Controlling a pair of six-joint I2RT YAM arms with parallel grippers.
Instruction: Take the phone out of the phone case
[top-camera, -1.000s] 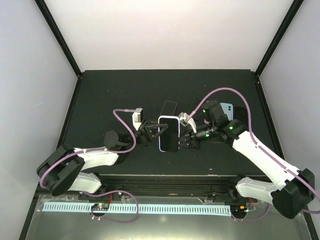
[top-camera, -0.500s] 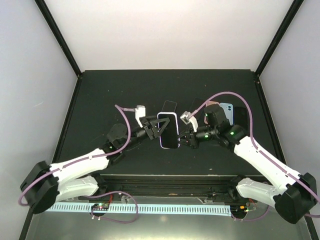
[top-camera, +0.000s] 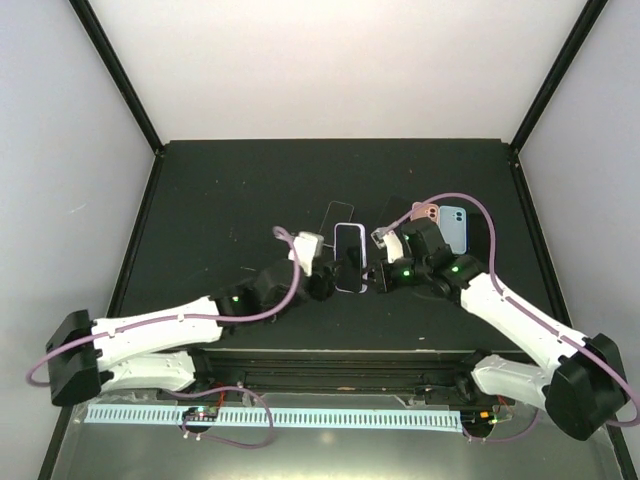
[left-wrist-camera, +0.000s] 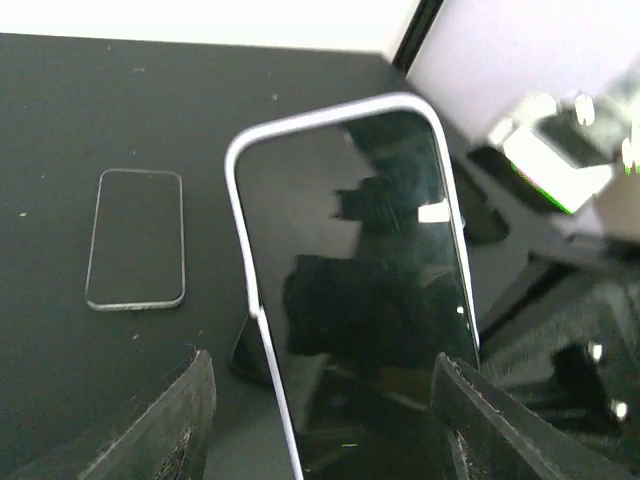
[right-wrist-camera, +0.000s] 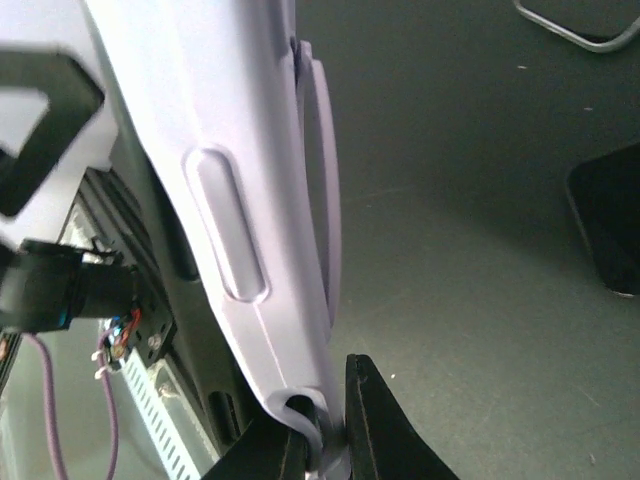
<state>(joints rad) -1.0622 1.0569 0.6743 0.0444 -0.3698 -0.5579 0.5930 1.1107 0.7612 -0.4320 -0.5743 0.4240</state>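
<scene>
At centre frame the phone (top-camera: 349, 258) lies lengthwise up-frame, my right jaws pinching its case (right-wrist-camera: 240, 230) rim, my left jaws spread astride it.

phone (left-wrist-camera: 350, 300) lower end cut off below, right arm (left-wrist-camera: 550, 160) blurred behind it, lilac case (right-wrist-camera: 220, 200) top in frame

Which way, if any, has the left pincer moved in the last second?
Yes. Top view: the left pincer has come down towards the table, with hardly any shift across, still at the cased phone.
</scene>
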